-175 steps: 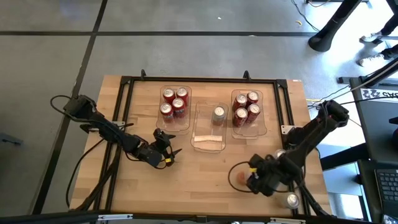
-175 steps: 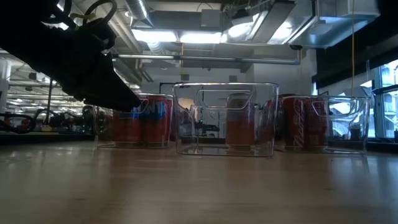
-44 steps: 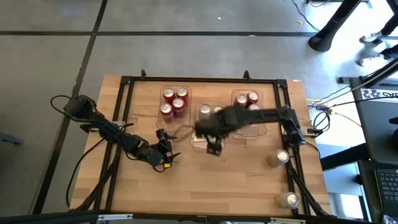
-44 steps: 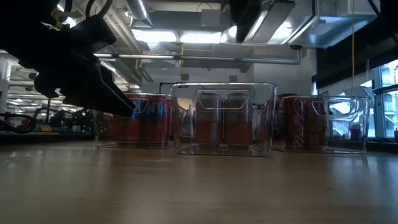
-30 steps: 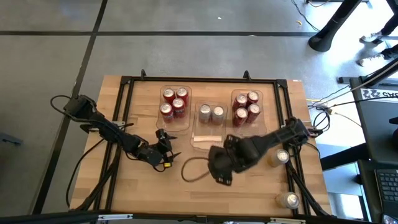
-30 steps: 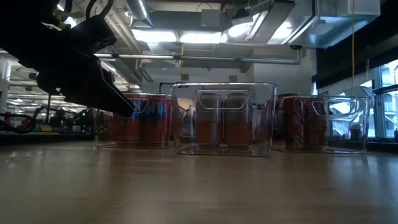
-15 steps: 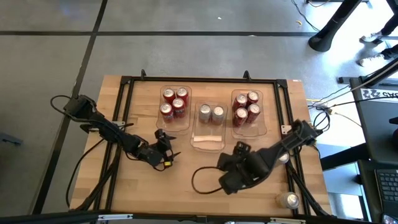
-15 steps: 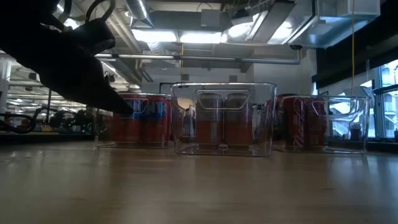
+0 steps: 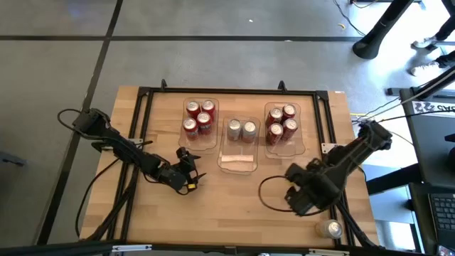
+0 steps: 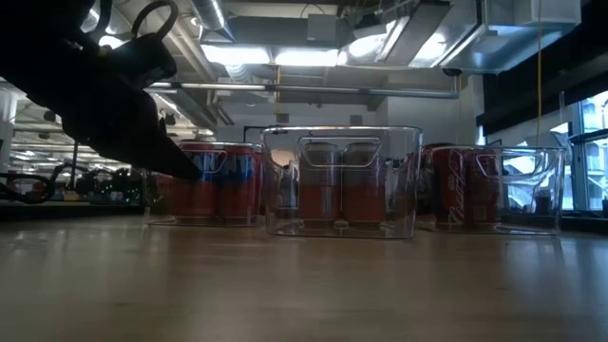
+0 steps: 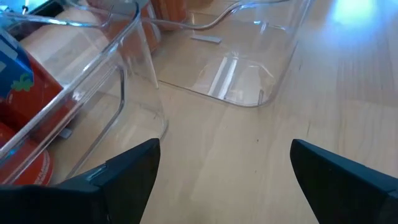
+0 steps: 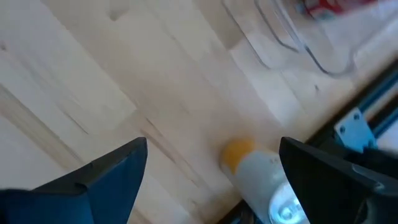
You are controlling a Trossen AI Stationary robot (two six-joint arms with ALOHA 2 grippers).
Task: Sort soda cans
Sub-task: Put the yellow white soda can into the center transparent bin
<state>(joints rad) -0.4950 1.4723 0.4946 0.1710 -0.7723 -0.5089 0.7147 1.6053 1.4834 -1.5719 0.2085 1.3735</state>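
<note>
Three clear bins stand in a row at the table's far side. The left bin (image 9: 201,144) and the right bin (image 9: 286,150) each hold several red cans (image 9: 198,119). Two pale cans (image 9: 242,129) stand in the far half of the middle bin (image 9: 239,151). One pale can (image 12: 256,182) stands on the wood just ahead of my open right gripper (image 12: 212,149), near the right rail. The arm hides this can in the high view. Another pale can (image 9: 328,228) stands at the near right corner. My open left gripper (image 9: 192,178) waits near the left bin.
A black frame rail (image 9: 334,149) runs along the table's right side, close to the loose cans. A looped cable (image 9: 269,193) hangs beside the right arm. Bare wood lies between the two arms at the near side. The low view shows the left arm (image 10: 104,90) before the bins.
My right gripper has swung to the middle bin and back to the right side, ending higher above the table. Its fingers have stayed open and its cable loop has trailed along. A second pale can has moved into the middle bin.
</note>
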